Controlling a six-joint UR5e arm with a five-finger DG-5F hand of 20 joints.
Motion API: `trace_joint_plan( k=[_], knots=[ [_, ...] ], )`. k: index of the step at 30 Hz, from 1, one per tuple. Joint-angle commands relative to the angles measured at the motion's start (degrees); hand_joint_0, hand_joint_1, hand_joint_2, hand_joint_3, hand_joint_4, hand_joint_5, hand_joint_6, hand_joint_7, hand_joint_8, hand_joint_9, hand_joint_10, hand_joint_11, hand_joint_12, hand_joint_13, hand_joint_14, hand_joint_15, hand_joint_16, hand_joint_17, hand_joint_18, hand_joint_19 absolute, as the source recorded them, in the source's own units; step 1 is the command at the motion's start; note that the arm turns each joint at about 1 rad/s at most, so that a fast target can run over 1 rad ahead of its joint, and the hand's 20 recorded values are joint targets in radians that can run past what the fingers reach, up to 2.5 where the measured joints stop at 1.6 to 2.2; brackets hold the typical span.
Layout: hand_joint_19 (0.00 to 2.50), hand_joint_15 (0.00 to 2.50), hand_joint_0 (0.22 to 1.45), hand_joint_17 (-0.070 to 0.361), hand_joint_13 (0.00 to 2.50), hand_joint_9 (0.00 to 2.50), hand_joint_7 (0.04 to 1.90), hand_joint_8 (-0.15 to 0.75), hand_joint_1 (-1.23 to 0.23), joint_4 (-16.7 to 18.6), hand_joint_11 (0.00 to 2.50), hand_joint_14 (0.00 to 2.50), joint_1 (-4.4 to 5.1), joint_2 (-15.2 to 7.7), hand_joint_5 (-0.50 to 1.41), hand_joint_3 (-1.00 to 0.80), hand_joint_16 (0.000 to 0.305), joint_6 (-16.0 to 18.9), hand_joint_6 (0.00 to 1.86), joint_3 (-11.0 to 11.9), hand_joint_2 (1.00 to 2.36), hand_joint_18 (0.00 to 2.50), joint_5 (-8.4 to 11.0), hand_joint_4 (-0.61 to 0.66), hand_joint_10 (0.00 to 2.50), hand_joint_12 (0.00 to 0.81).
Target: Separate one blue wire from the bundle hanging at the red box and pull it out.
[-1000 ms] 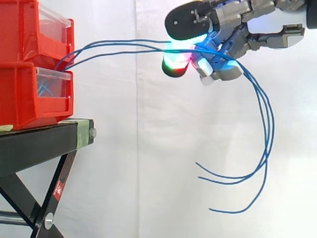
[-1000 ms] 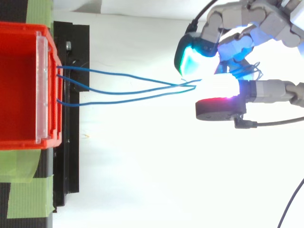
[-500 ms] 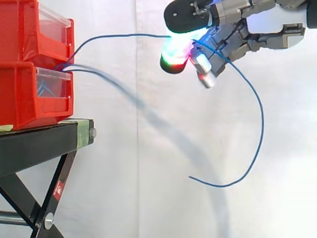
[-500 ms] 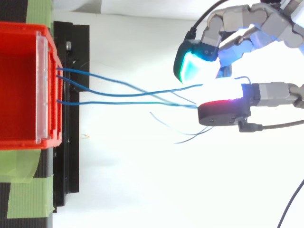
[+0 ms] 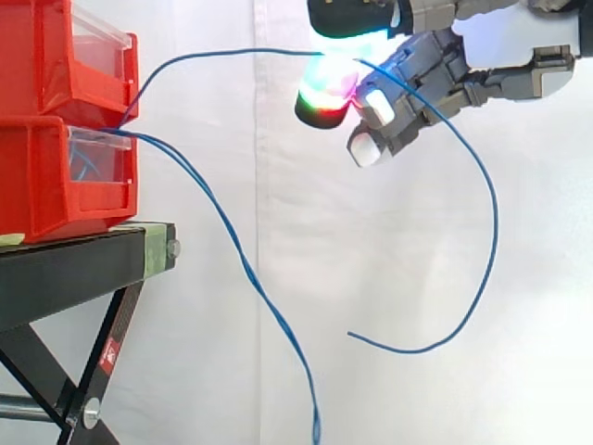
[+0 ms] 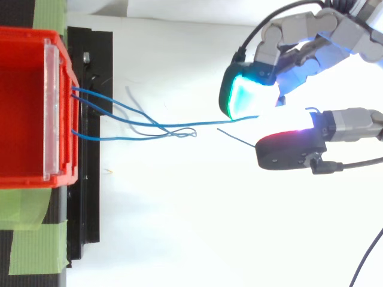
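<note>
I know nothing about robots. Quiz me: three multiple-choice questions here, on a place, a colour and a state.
1. From the red bin, the loose wires run: A straight up; B down past the stand; C across the floor.
2. The wires are: A blue; B green; C yellow.
3. The hand is: A open; B gripping the bin; C pinching one wire.
Key: 1B, they droop below the stand; 2A, all are blue; 3C, the held wire passes between its pads.

Two stacked red bins (image 5: 42, 181) atop black stand (image 5: 79, 269) with green tape patches (image 6: 31, 240)
</note>
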Motion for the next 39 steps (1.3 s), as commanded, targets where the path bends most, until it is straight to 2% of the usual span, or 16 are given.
trace_joint_plan(
  k=[1,4,7,8,10,12,13,14,15,19,20,26,28,31,39],
  knots=[
    [0.62,0.66,0.64,0.102,0.77,1.04,1.1,0.343,-0.64,-3.9,1.12,0.02,0.38,0.0,-0.18,-0.17,0.045,5.2,0.77,-0.1,1.03,0.54,-0.14,0.2,0.02,0.384],
    [0.62,0.67,0.64,0.103,0.77,1.04,1.1,0.346,-0.64,-7.7,1.1,0.02,1.26,-0.1,-0.18,-0.17,0.046,7.8,0.77,-0.1,1.03,0.54,-0.14,0.2,0.02,0.384],
    [0.63,0.67,0.64,0.103,0.77,1.03,1.1,0.343,-0.64,-10.0,1.11,0.03,1.88,0.0,-0.18,-0.17,0.046,8.0,0.77,-0.1,1.03,0.54,-0.14,0.2,0.02,0.385],
    [0.63,0.67,0.65,0.103,0.77,1.03,1.1,0.344,-0.64,-12.0,1.11,0.02,2.23,-0.1,-0.18,-0.17,0.046,8.4,0.77,-0.3,1.03,0.54,-0.23,0.2,0.02,0.387],
    [0.63,0.68,0.64,0.103,0.77,1.03,1.1,0.346,-0.64,-13.2,1.1,0.02,2.67,0.0,-0.18,-0.17,0.046,9.7,0.77,-1.1,1.03,0.54,-0.23,0.2,0.02,0.387],
    [0.63,0.68,0.65,0.103,0.77,1.02,1.1,0.346,-0.64,-12.0,1.1,0.02,3.46,-0.1,-0.18,-0.17,0.046,14.7,0.77,-4.2,1.03,0.54,-0.14,0.2,0.02,0.389],
    [0.63,0.68,0.64,0.103,0.76,1.02,1.09,0.344,-0.64,-12.0,1.1,0.03,3.46,-0.1,-0.18,-0.17,0.046,14.7,0.77,-4.2,1.03,0.54,-0.14,0.2,0.02,0.389],
    [0.63,0.68,0.64,0.104,0.76,1.02,1.09,0.345,-0.63,-10.5,1.09,0.03,3.9,0.0,-0.18,-0.17,0.046,17.0,0.77,-5.9,1.03,0.54,0.12,0.2,0.02,0.391],
    [0.63,0.68,0.64,0.104,0.77,1.02,1.09,0.345,-0.64,-7.4,1.1,0.02,4.51,0.0,-0.18,-0.16,0.046,19.7,0.77,-8.2,1.03,0.54,0.91,0.2,0.02,0.392],
    [0.63,0.67,0.64,0.104,0.76,1.02,1.09,0.344,-0.63,-4.5,1.09,0.03,5.48,0.0,-0.18,-0.17,0.046,21.6,0.77,-11.0,1.03,0.53,2.49,0.2,0.02,0.394],
    [0.63,0.68,0.64,0.104,0.76,1.02,1.1,0.344,-0.63,-4.0,1.1,0.02,5.92,0.0,-0.18,-0.17,0.046,22.1,0.77,-12.3,1.03,0.53,3.02,0.2,0.02,0.392],
    [0.63,0.67,0.64,0.104,0.76,1.02,1.1,0.347,-0.63,-4.6,1.1,0.02,6.97,0.0,-0.18,-0.17,0.046,24.0,0.77,-13.5,1.03,0.53,3.64,0.2,0.02,0.396],
    [0.63,0.68,0.64,0.104,0.76,1.02,1.09,0.347,-0.63,-6.6,1.09,0.03,7.41,0.0,-0.18,-0.17,0.046,25.9,0.77,-14.1,1.03,0.53,3.64,0.2,0.02,0.395],
    [0.63,0.68,0.64,0.104,0.76,1.01,1.1,0.341,-0.63,-7.1,1.08,0.03,8.12,0.0,-0.18,-0.17,0.046,28.8,0.77,-15.4,1.03,0.53,4.25,0.2,0.02,0.395],
    [0.63,0.68,0.64,0.104,0.75,1.01,1.09,0.344,-0.63,-6.9,1.08,0.02,8.2,0.0,-0.18,-0.17,0.046,28.4,0.77,-15.6,1.03,0.53,6.18,0.2,0.02,0.394]
  ],
)
